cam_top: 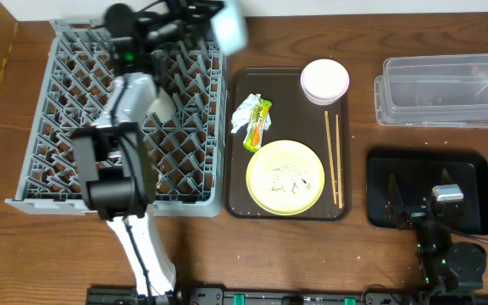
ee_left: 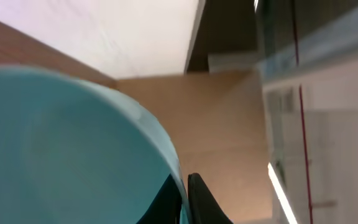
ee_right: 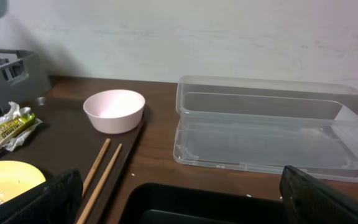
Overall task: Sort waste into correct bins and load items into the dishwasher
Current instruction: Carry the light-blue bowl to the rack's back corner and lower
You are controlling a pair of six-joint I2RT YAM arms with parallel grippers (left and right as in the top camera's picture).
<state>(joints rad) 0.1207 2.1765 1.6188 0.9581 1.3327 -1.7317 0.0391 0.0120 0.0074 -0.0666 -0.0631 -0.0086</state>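
My left gripper (cam_top: pixel 213 14) is shut on the rim of the light blue bowl (cam_top: pixel 230 28) and holds it raised over the far right corner of the grey dish rack (cam_top: pixel 58 119). In the left wrist view the bowl (ee_left: pixel 61 149) fills the left side, with the jaws (ee_left: pixel 186 194) pinching its rim. My right gripper (cam_top: pixel 419 200) is open and empty over the black tray (cam_top: pixel 473 169); its fingers (ee_right: pixel 179 205) are spread wide. The wrapper with the yellow-green packet (cam_top: pixel 252 119), the yellow plate (cam_top: pixel 285 176) with rice scraps, the white bowl (cam_top: pixel 324 80) and the chopsticks (cam_top: pixel 333 159) lie on the brown serving tray (cam_top: pixel 242 182).
The clear tub (cam_top: pixel 443 90) stands at the far right, behind the black tray. A small white thing (cam_top: pixel 162 107) sits in the rack beside the left arm. In the right wrist view the white bowl (ee_right: pixel 114 110), chopsticks (ee_right: pixel 101 171) and clear tub (ee_right: pixel 272 130) lie ahead.
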